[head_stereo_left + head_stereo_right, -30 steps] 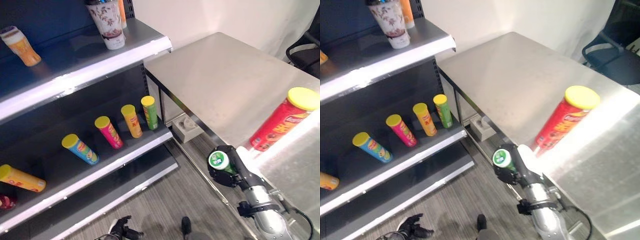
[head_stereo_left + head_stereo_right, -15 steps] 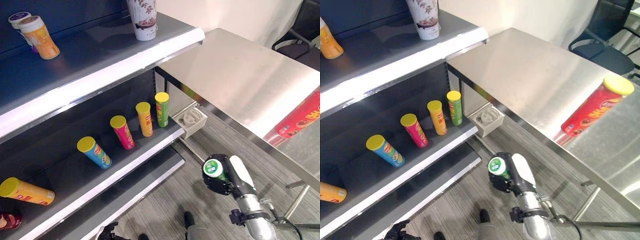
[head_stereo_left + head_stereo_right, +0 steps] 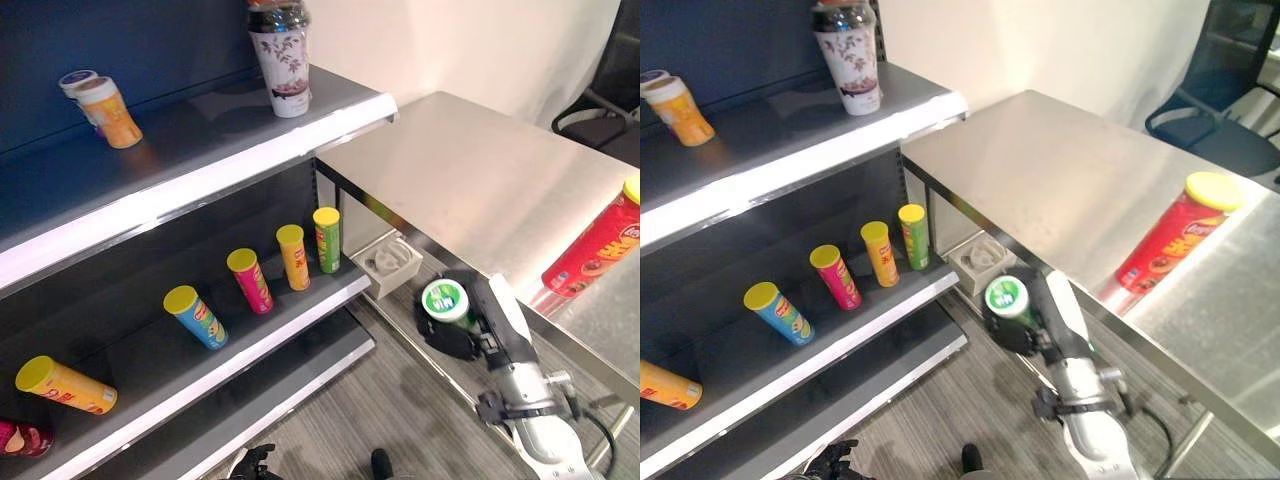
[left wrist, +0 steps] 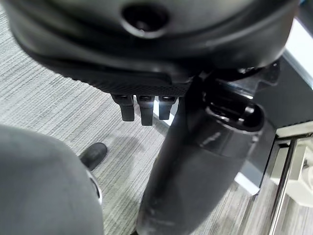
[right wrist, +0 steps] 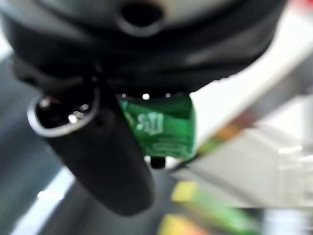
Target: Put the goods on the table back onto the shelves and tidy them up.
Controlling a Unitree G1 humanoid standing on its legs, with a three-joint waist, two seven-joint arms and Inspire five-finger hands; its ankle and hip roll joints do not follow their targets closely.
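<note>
Green can (image 3: 446,303), white lid up, sat clasped in your right hand's (image 3: 1040,325) fingers, below the desk (image 3: 480,180) edge. Over the last second your view shifted only a little, the shelves (image 3: 200,170) staying about as near. Red tube (image 3: 592,250) waited behind on the desk. Left hand (image 4: 142,105) hung relaxed.

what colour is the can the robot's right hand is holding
Green, with a green-and-white top: the small green can in the right hand, best seen in the right wrist view.

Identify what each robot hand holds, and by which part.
The right robot hand grips a green cylindrical can with a white-rimmed lid around its body. The left robot hand holds nothing.
</note>
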